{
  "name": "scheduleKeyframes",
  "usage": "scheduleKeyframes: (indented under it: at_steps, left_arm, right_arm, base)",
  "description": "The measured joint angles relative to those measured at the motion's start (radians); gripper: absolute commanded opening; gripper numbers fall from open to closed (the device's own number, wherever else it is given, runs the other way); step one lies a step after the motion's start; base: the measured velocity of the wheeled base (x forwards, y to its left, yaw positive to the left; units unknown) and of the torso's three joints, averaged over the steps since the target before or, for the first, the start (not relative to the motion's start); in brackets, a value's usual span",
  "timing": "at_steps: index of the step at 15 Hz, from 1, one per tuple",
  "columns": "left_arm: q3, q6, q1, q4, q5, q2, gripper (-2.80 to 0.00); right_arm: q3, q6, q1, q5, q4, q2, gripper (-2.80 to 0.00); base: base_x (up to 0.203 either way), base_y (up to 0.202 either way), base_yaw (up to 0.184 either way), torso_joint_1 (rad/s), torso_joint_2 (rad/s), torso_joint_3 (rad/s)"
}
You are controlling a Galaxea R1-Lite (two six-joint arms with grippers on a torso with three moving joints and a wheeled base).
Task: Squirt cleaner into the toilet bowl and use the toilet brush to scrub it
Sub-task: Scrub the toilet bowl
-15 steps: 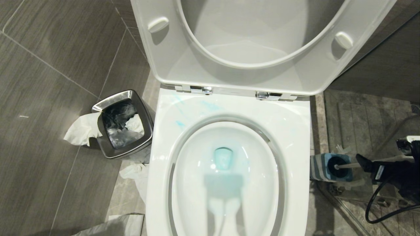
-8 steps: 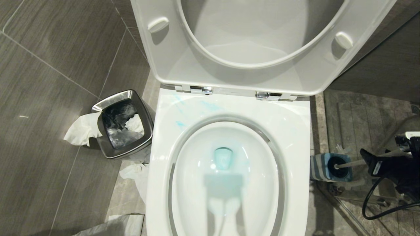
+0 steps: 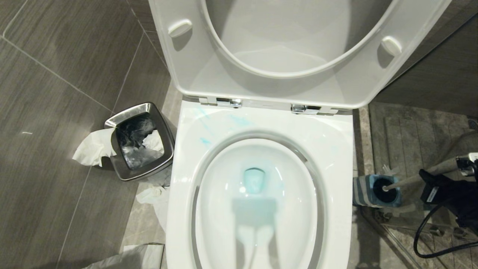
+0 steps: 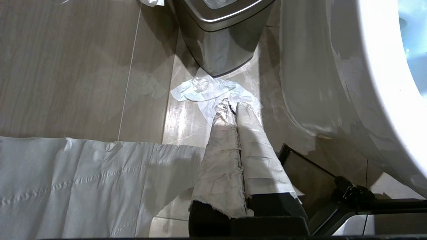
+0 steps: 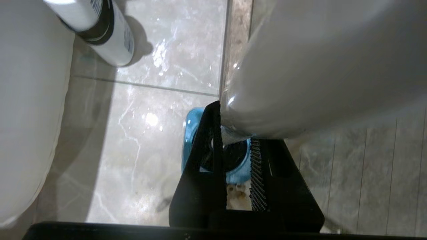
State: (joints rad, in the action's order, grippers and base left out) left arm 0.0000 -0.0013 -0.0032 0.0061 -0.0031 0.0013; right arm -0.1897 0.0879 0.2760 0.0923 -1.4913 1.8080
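Glossy white ceramic forms the toilet bowl, turquoise cleaner tinting its water. Right tool clamps the toilet brush, whose slim pale handle slants toward the robot's right from its blue-topped holder. Left tool is pressed together.

Your right gripper sits low at the right edge of the head view with its black fingers closed narrowly, while your left gripper hangs parked, wrapped fingers pressed together.
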Motion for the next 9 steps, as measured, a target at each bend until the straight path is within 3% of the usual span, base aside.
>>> scheduleKeyframes:
  at_steps: [9]
  left_arm:
    - [0.000, 0.000, 0.000, 0.000, 0.000, 0.000, -2.80]
  right_arm:
    - [0.150, 0.001, 0.001, 0.034, -0.001, -0.104, -2.80]
  base:
    - [0.000, 0.000, 0.000, 0.000, 0.00, 0.000]
